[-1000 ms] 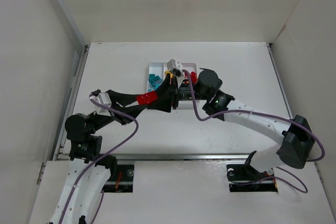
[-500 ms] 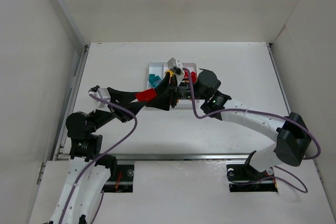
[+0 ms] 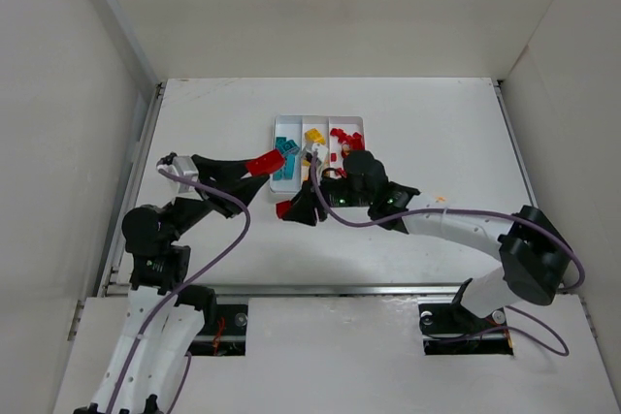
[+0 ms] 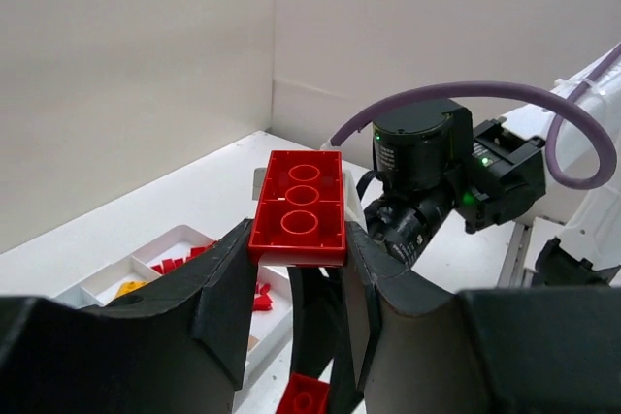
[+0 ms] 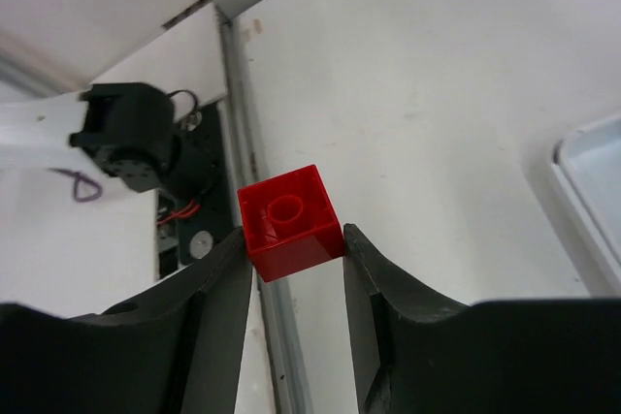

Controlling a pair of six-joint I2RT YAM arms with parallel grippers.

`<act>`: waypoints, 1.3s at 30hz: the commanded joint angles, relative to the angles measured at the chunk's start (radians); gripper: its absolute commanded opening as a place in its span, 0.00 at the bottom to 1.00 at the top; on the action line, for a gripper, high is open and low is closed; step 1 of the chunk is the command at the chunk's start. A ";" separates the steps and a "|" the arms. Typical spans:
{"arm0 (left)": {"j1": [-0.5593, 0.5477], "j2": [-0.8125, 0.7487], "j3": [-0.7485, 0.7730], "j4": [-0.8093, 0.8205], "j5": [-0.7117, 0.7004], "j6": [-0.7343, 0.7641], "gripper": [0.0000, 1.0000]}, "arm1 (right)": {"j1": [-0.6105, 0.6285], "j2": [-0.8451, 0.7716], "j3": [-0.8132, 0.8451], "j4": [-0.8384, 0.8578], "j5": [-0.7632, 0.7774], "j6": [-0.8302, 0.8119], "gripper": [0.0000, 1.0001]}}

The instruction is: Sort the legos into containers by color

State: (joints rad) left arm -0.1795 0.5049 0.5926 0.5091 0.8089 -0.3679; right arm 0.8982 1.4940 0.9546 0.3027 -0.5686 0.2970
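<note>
Leftmost, note the left arm [image 3: 209, 176] stretched forward and rightward from its base, forearm high and aimed at the tray. Clamped in the left gripper [image 4: 301, 244]: a long red brick [image 4: 301, 206], pinched across its narrow width, with the hollow underside and its three round tubes turned to the wrist camera. Held up off the table, just beside the left edge of the tray in the overhead view.

Judged hard, light and slick-walled. Best taken square across two flat opposite walls, as done now; a corner pinch would likely let it twist or pop out.

Slightly rightward and lower, see the right gripper [image 5: 296, 249] closed on a small square red brick [image 5: 289, 220], gripped by opposite side walls in front of the tray's near-left corner. Same handling expected: rigid, nearly weightless, easily rotated if held off-centre.

Next, find the white tray [image 3: 319, 119], holding teal legos [image 3: 285, 149] in its left compartment, yellow legos [image 3: 313, 135] in the middle and red legos [image 3: 343, 138] in the right. Probably calls for both held pieces to go to that right compartment.

Farthest right, look at the right arm [image 3: 456, 225]: out from its base, then folded back leftward across the table, wrist facing the left arm.
</note>
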 commanded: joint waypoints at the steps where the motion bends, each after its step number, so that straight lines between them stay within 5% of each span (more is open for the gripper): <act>1: -0.005 -0.029 0.032 0.028 -0.031 0.035 0.00 | -0.007 -0.061 0.058 -0.063 0.161 -0.044 0.00; 5: -0.005 -0.065 0.032 -0.114 -0.146 0.157 0.00 | -0.068 -0.055 0.136 -0.278 0.694 -0.004 0.00; 8: -0.005 -0.075 0.021 -0.260 -0.278 0.228 0.00 | -0.168 0.050 0.284 -0.482 0.827 -0.004 0.00; 13: -0.005 -0.085 0.001 -0.412 -0.402 0.293 0.00 | -0.275 0.326 0.574 -0.706 0.843 -0.081 0.00; 23: -0.005 -0.124 -0.030 -0.432 -0.412 0.302 0.00 | -0.295 0.563 0.780 -0.649 1.045 -0.167 0.00; 27: -0.005 -0.124 -0.030 -0.442 -0.402 0.302 0.00 | -0.295 0.635 0.864 -0.649 1.010 -0.212 0.00; 30: -0.005 -0.115 -0.030 -0.442 -0.402 0.302 0.00 | -0.295 0.706 0.924 -0.736 1.036 -0.213 0.40; 31: -0.005 -0.115 -0.030 -0.442 -0.402 0.302 0.00 | -0.295 0.730 0.949 -0.752 1.046 -0.213 0.60; 34: -0.005 -0.115 -0.030 -0.442 -0.392 0.311 0.00 | -0.295 0.717 0.938 -0.774 1.075 -0.213 0.77; 39: -0.005 -0.106 -0.030 -0.442 -0.381 0.320 0.00 | -0.306 0.617 0.892 -0.764 1.063 -0.200 0.80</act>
State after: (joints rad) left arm -0.1814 0.3954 0.5648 0.0380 0.4118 -0.0662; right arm 0.5964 2.2120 1.8500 -0.4477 0.4728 0.0933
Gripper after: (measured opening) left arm 0.333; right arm 0.791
